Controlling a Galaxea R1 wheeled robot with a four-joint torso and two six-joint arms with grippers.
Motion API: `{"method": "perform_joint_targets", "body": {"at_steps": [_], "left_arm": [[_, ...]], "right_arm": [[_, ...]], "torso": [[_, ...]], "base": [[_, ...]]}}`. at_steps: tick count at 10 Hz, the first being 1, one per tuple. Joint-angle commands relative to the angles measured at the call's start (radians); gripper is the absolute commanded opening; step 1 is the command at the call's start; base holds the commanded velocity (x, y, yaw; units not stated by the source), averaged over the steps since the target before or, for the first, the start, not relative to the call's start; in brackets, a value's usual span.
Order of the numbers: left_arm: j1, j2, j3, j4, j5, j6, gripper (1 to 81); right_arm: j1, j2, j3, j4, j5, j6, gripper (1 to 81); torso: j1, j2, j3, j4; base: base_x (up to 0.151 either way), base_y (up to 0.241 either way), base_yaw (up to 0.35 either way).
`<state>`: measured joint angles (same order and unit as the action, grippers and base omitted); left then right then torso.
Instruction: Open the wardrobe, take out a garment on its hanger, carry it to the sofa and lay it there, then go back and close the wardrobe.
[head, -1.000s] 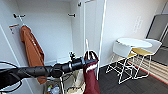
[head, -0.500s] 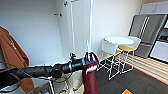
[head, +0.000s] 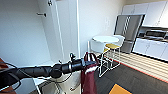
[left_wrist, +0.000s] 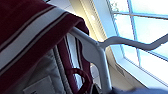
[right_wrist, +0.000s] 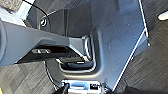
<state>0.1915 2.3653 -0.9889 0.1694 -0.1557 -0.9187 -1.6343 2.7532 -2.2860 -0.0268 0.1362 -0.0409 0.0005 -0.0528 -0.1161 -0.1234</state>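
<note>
The garment (head: 88, 77), maroon with white trim, hangs from the end of my left arm, low in the middle of the head view. My left gripper (head: 87, 62) is shut on the hanger at its top. In the left wrist view the white hanger (left_wrist: 100, 52) curves out from under the garment's striped collar (left_wrist: 25, 30). The wardrobe (head: 65, 30) stands open behind the arm, its white door swung out and a short black peg high inside it. My right wrist view looks down on my own dark parts and grey carpet.
A round white table (head: 105, 39) with white chairs (head: 97, 47) and a yellow-seated stool (head: 112, 46) stands just right of the garment. A steel fridge (head: 128, 30) and white kitchen cabinets (head: 152, 47) line the far right. Dark carpet lies in front.
The whole head view has swung right, so the camera turned. The wardrobe and orange jacket slid left, and the table and kitchen did too. The garment still hangs from my left gripper.
</note>
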Motion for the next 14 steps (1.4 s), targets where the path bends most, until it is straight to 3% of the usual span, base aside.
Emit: {"method": "perform_joint_targets", "body": {"at_steps": [1, 14], "left_arm": [[-0.180, 0.002, 0.055, 0.058, -0.096, 0.026, 1.0], [-0.180, 0.066, 0.058, 0.071, -0.096, 0.027, 1.0]], "right_arm": [[0.026, -0.048, 0.021, -0.002, -0.041, -0.001, 81.1], [0.030, -0.013, -0.029, -0.001, -0.043, 0.001, 81.1]], "torso": [[0.000, 0.000, 0.000, 0.000], [0.000, 0.000, 0.000, 0.000]], "base": [[0.000, 0.000, -0.344], [0.000, 0.000, -0.352]]}}
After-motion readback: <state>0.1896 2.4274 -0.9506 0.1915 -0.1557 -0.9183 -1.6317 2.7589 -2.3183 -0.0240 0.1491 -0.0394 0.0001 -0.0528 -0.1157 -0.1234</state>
